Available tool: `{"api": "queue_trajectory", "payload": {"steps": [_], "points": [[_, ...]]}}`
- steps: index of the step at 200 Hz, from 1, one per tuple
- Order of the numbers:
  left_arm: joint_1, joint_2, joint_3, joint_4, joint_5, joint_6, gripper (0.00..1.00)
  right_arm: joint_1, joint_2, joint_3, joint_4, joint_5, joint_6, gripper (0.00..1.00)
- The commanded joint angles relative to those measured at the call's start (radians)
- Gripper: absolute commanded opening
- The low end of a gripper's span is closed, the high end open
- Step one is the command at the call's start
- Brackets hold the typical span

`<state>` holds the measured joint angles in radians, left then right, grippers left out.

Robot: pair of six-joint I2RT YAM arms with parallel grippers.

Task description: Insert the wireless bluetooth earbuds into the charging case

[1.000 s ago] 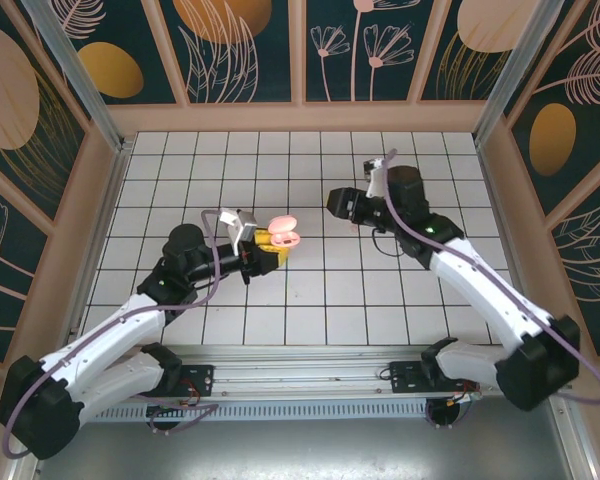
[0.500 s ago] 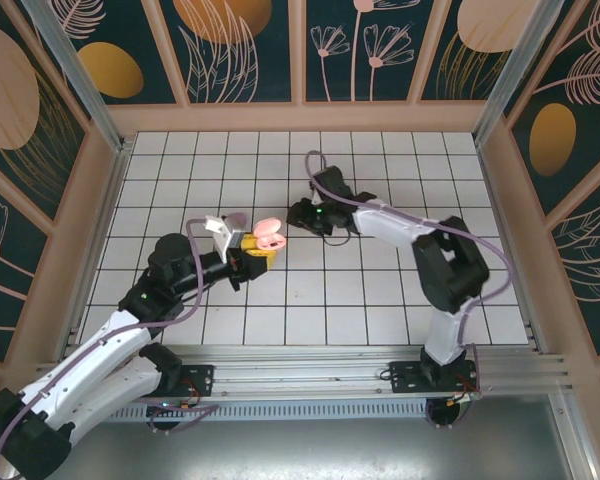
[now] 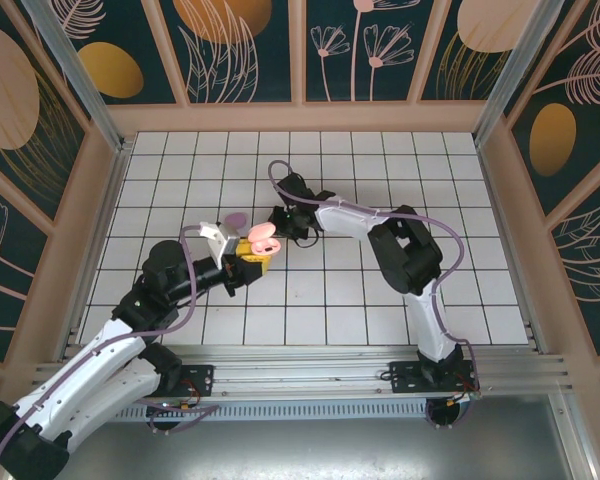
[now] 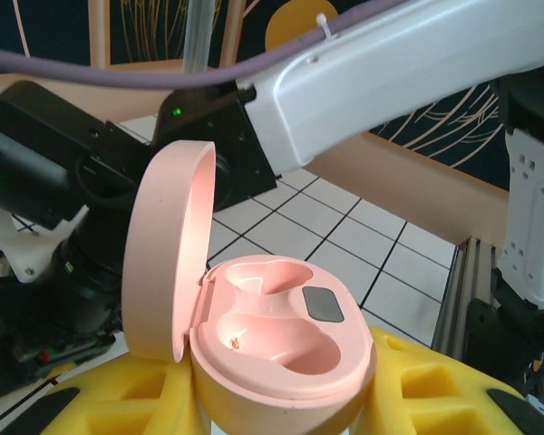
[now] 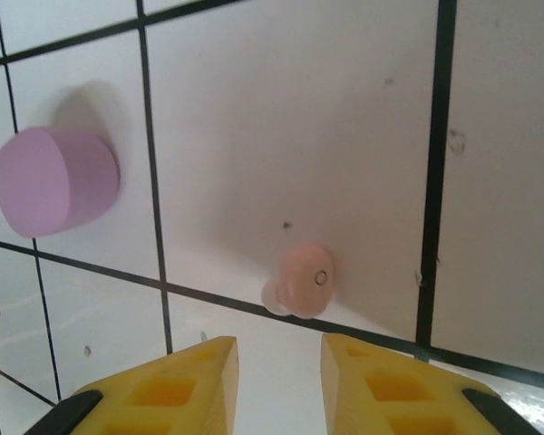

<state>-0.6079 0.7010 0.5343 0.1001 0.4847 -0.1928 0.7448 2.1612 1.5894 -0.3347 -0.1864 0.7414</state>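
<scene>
Our left tool (image 3: 250, 256) clamps the open charging case (image 4: 281, 344). Our right tool (image 5: 279, 381), narrow and empty, has 1 pink earbud (image 5: 304, 279) just ahead of its tips on the bench (image 5: 344, 109); we should straddle it squarely before closing.

One open pink charging case (image 4: 281, 353), one pale pink earbud (image 5: 304, 281), one lilac rounded object (image 5: 54, 181).

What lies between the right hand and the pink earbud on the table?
Bare white tile and a black grout line, as the right wrist view shows; the right hand is open, just short of the pink earbud.
</scene>
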Motion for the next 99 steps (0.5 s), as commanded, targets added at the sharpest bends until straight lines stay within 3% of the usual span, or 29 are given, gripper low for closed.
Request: {"api": "queue_trajectory", "payload": {"steps": [1, 99], "points": [[0.003, -0.005, -0.012, 0.013, -0.007, 0.019, 0.22, 0.013, 0.026, 0.054, -0.068, 0.068, -0.005, 0.30], [0.002, 0.004, -0.007, -0.004, -0.006, 0.046, 0.22, 0.019, 0.107, 0.151, -0.144, 0.108, -0.020, 0.26]]}}
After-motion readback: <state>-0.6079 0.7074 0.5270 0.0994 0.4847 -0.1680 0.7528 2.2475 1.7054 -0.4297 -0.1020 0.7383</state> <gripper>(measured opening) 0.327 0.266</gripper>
